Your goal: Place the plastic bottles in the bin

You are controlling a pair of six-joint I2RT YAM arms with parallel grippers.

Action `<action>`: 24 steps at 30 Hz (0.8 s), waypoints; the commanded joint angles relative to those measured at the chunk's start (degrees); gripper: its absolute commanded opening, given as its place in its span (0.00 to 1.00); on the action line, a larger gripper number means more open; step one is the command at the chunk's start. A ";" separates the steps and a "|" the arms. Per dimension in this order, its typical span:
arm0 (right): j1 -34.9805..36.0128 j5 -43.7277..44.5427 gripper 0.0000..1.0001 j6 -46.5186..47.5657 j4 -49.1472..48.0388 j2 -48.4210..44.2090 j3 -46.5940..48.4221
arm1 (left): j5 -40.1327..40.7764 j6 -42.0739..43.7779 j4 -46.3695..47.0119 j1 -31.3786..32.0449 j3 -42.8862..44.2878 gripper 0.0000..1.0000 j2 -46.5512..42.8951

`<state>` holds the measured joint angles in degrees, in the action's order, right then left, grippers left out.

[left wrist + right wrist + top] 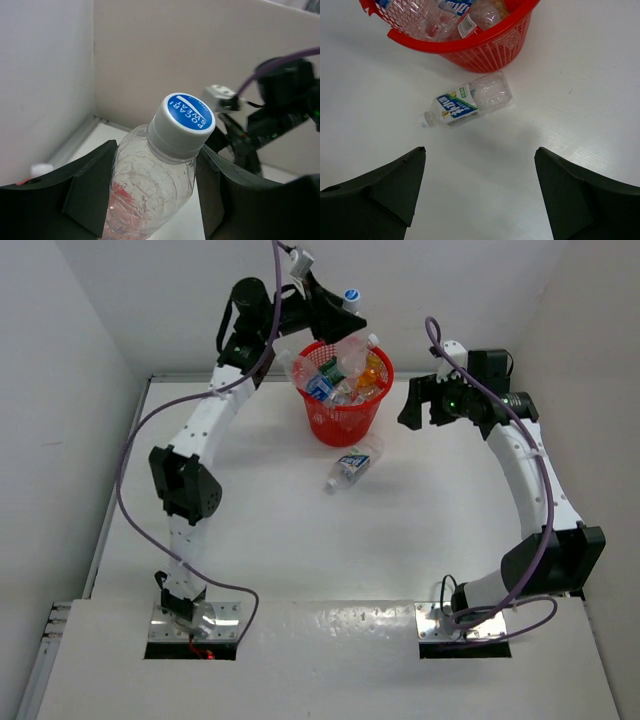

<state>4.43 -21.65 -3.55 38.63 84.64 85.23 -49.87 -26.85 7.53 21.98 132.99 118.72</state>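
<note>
The red mesh bin (343, 418) stands at the back middle of the table with several plastic bottles (345, 375) piled in it; it also shows in the right wrist view (485, 52). My left gripper (345, 315) is shut on a clear bottle with a blue and white cap (182, 122), held just above the bin's far rim. One clear bottle with a blue and green label (352, 466) lies on the table in front of the bin, also in the right wrist view (467, 105). My right gripper (480, 160) is open and empty, raised to the right of the bin (415, 405).
White walls close in the table at the back and sides. A raised rail (115, 500) runs along the table's left edge. The right arm's purple cable (470, 380) loops above its wrist.
</note>
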 commanded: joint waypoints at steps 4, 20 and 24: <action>-0.65 -1.90 0.88 -1.37 -1.89 0.35 1.43 | 6.26 -23.51 12.06 -1.67 1.76 0.26 7.14; -1.00 -3.05 0.88 -1.37 -1.98 0.61 1.08 | 15.24 -25.00 16.73 -3.87 -6.43 0.35 8.73; -1.00 -3.05 0.88 -0.93 -1.72 0.61 1.25 | 16.38 -22.90 14.98 -3.87 -6.95 0.81 8.11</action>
<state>3.77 -23.29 -4.54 38.61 85.27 85.21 -35.09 -51.72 21.76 18.33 126.13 130.39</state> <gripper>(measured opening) 0.884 0.769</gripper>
